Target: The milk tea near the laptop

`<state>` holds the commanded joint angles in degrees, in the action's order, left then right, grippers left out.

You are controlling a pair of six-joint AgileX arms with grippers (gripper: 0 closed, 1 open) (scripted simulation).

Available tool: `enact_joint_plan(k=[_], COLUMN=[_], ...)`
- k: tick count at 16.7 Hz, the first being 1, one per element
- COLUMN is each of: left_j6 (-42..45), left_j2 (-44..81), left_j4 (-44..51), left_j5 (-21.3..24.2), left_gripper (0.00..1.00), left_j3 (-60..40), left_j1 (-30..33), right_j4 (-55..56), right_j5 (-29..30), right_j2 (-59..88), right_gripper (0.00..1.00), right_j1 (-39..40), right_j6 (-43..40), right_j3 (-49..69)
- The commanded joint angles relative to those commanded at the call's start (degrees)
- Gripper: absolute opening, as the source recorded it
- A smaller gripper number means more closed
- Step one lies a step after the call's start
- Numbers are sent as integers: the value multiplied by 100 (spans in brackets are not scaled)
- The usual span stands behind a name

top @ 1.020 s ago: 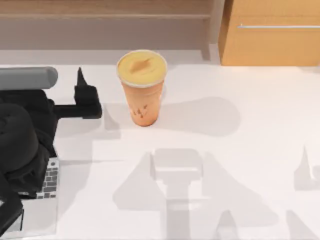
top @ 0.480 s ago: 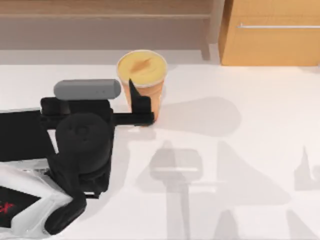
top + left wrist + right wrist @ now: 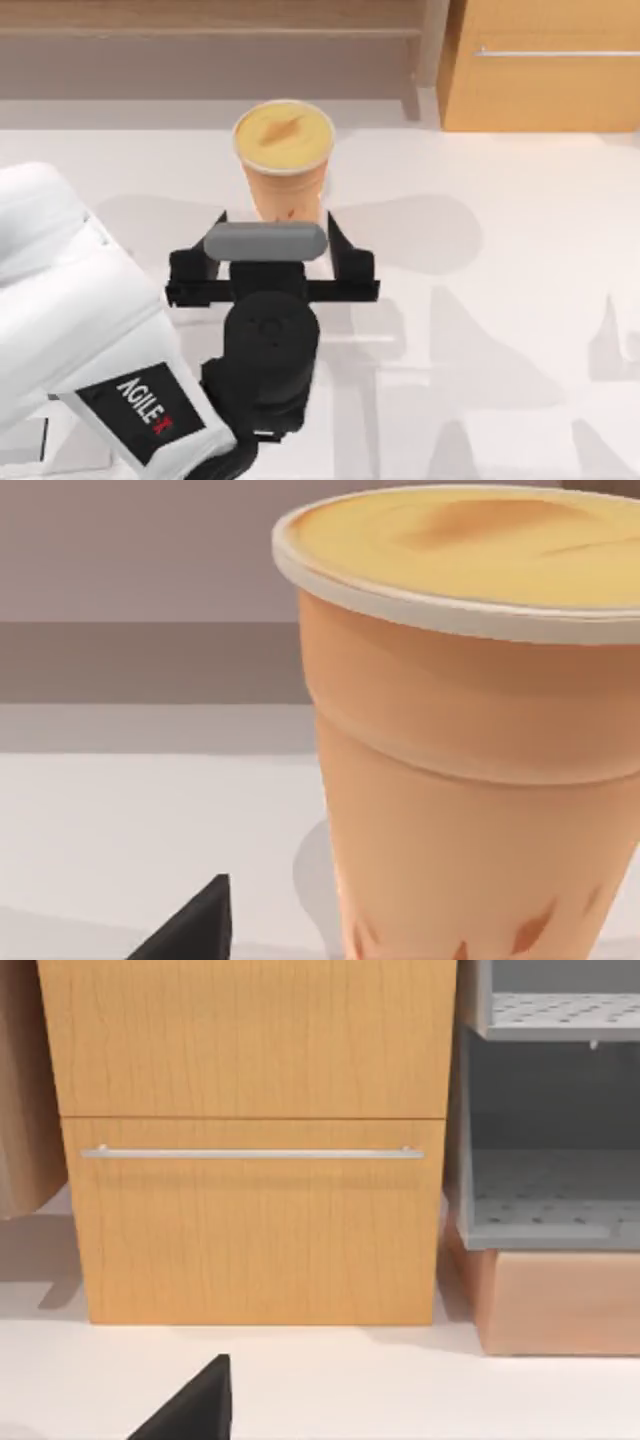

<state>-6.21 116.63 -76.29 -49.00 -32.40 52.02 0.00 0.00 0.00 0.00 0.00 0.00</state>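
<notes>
At the top view's left edge, my left arm's white casing (image 3: 70, 330) covers that part of the bench (image 3: 500, 300), and the laptop is presumably somewhere under or past it; I cannot see it now. A little further right, the left end effector (image 3: 277, 232) faces the milk tea (image 3: 284, 165), spread wide, with one black finger (image 3: 213, 238) off one side of the cup's base and the other on the opposite side. The cup stands upright toward the bench's rear edge, and the fingers do not appear to touch it. In the left wrist view the milk tea (image 3: 470, 730) looms very close, its pale rim high and its dark marks low, so the end effector seems lined up with the lower part of the body.

The risks, as I judge them: the cup is tall and tapered, so a push forward before closing could tip it backward. Closing low on a narrowing wall may let it slip upward or lean once lifted. An off-centre approach would have one finger strike first and slide the cup sideways. With the laptop hidden beneath the arm, setting the cup down blind could knock it.

Further right, the right end effector (image 3: 190, 1405) is parked near a wooden cabinet (image 3: 250, 1140)
</notes>
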Motion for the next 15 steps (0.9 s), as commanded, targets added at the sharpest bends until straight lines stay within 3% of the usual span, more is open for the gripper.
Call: enact_joint_plan(k=[8, 15], left_j6=[1, 138], left_j2=[100, 724], left_j4=[-54, 304], left_j5=[-23, 733], left_gripper=[100, 100], left_j3=[-33, -1125], left_j1=[20, -721], right_j4=[0, 0], right_j5=[0, 0], right_j2=[0, 0], right_gripper=[100, 100], right_j1=[0, 0], right_j6=[0, 0], right_j3=[0, 0])
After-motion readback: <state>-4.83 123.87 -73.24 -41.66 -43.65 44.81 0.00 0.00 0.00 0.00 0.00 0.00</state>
